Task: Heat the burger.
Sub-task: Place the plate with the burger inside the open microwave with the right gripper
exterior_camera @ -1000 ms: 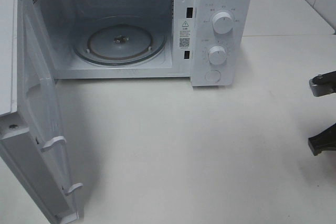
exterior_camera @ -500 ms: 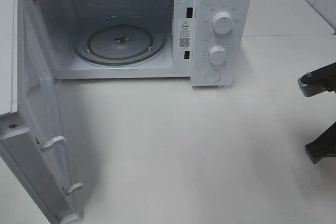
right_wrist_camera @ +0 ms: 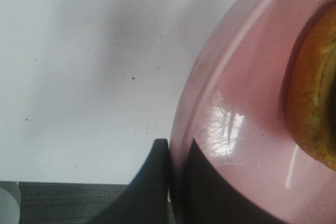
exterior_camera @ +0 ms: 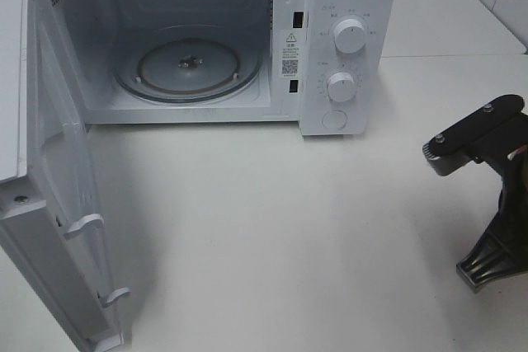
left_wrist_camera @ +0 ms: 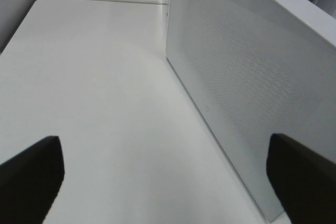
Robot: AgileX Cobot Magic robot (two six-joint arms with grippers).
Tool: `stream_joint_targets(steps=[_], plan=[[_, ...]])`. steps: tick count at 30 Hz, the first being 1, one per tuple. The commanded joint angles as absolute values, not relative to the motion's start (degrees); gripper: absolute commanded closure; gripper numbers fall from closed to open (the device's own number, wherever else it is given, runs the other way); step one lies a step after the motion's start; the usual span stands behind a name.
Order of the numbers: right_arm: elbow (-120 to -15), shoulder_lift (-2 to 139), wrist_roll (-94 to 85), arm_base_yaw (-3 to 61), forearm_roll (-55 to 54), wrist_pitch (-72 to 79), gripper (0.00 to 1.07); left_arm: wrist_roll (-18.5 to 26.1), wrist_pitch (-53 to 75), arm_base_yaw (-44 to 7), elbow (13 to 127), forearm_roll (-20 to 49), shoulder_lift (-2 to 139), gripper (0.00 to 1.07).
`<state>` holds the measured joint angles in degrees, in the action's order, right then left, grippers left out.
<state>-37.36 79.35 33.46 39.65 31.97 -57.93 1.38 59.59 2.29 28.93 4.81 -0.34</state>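
Note:
The burger (right_wrist_camera: pixel 316 103) shows only in the right wrist view, as a golden-brown edge lying on a pink plate (right_wrist_camera: pixel 247 108). My right gripper (right_wrist_camera: pixel 176 150) is shut on the plate's rim, one dark finger (right_wrist_camera: pixel 149 182) outside it and the other over it. In the high view only the right arm (exterior_camera: pixel 487 179) appears, at the right edge; plate and burger are outside that frame. My left gripper (left_wrist_camera: pixel 168 177) is open and holds nothing, beside the microwave door's perforated outer face (left_wrist_camera: pixel 247 82).
A white microwave (exterior_camera: pixel 351 6) stands at the back of the white table (exterior_camera: pixel 289 228). Its door (exterior_camera: pixel 58 187) is swung wide open at the left. The glass turntable (exterior_camera: pixel 188 68) inside is bare. Two knobs sit on its right panel.
The right arm has come leftward and further into the high view from the right edge. The microwave and its door have not moved.

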Motion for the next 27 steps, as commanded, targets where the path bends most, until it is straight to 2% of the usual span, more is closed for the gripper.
stream_joint_targets(steps=[1,27], plan=[[-37.24,78.72,33.63,42.97,34.84,-60.28,1.07,1.38,59.42,2.41,28.82,5.1,-1.49,0.09],[-37.24,78.72,30.94,64.97,34.84,-60.45,1.07,1.38,59.42,2.41,28.82,5.1,-1.49,0.09]])
